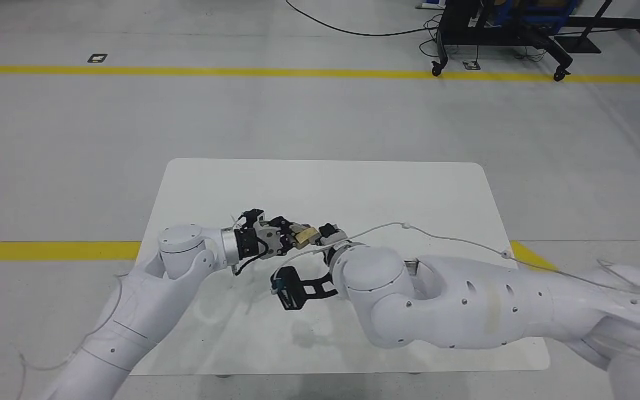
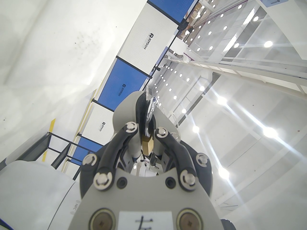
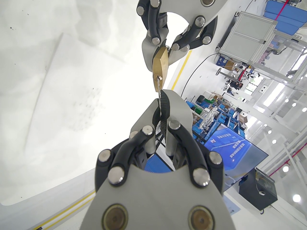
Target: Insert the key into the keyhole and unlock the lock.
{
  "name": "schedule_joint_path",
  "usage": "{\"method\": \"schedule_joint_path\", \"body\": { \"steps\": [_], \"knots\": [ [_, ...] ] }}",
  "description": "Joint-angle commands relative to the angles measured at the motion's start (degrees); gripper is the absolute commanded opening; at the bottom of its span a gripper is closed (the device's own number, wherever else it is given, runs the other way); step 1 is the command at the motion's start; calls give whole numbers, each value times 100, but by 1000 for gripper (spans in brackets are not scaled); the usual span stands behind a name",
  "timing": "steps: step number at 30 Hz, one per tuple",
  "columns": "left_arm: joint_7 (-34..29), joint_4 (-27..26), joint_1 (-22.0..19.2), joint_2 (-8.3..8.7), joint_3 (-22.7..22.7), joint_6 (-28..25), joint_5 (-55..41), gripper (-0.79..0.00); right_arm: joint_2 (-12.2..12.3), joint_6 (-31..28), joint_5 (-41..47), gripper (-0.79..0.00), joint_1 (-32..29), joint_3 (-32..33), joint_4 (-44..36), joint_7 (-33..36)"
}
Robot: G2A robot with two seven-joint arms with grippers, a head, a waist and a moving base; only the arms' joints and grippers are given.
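Note:
A small brass lock (image 3: 162, 64) hangs in the air over the white table (image 1: 420, 190), a little left of its middle. My left gripper (image 3: 165, 47) is shut on the lock's upper end, also seen in the top view (image 1: 285, 236). A silver key (image 3: 159, 89) points at the lock's underside, its tip in the keyhole. My right gripper (image 3: 161, 104) is shut on the key's head. In the left wrist view the lock (image 2: 147, 146) sits between my left gripper's fingers (image 2: 130, 130), with the key (image 2: 151, 111) beyond it. Both grippers meet tip to tip at the lock (image 1: 305, 236).
A thin white cable (image 1: 440, 238) trails over the table toward its right edge. Yellow floor lines (image 1: 300, 71) run behind and beside the table. A black wheeled frame (image 1: 500, 35) stands far back on the floor.

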Motion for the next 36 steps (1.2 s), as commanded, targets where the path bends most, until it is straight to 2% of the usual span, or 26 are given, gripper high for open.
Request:
{"method": "schedule_joint_path", "body": {
  "steps": [1,21,36],
  "knots": [
    [25,-8,2,-6,-9,13,35,-785,-18,14,-10,-785,-27,0,11,14],
    [100,11,56,-88,-124,172,24,-785,-376,82,-59,-785,-177,0,242,83],
    [-99,119,87,-152,-217,172,-145,-785,-474,70,147,-785,-159,0,326,70]
  ]
}}
